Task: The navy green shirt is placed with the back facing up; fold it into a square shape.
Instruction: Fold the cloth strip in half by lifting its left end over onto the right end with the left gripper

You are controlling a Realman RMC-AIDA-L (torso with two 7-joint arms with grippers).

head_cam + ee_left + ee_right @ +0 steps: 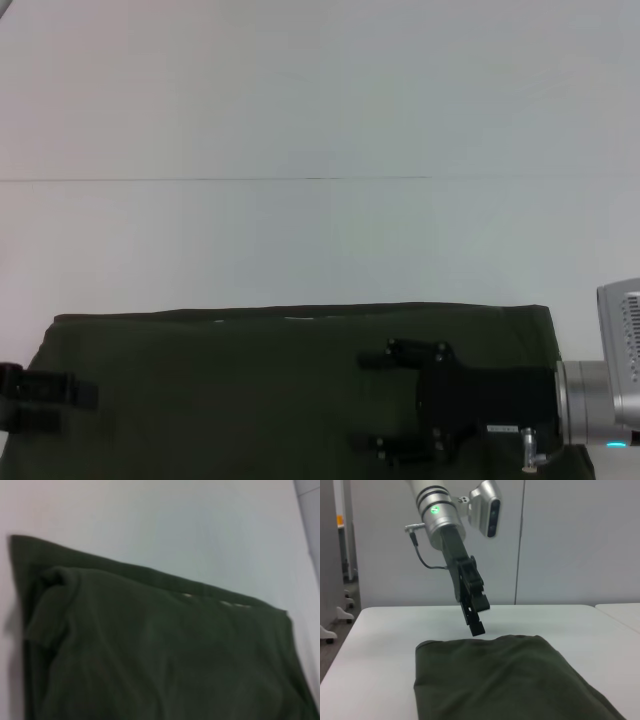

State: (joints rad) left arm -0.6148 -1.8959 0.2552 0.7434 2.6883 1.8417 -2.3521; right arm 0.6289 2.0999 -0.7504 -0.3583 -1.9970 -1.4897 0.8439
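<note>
The navy green shirt (240,400) lies flat on the white table as a folded dark rectangle, its far edge straight and a sliver of pale label showing there. Its rumpled corner fills the left wrist view (165,665), and the right wrist view shows it as a smooth slab (505,680). Above the shirt's right part hovers my right gripper (370,400), open, with nothing between its fingers. My left gripper (60,400) is at the shirt's left edge; the right wrist view shows this left gripper (476,625) hanging just above the cloth, tilted down.
The white table (320,120) stretches far beyond the shirt, with a thin seam line across it. Behind the table stand grey wall panels (570,540), and a wheeled stand's foot (340,615) is on the floor.
</note>
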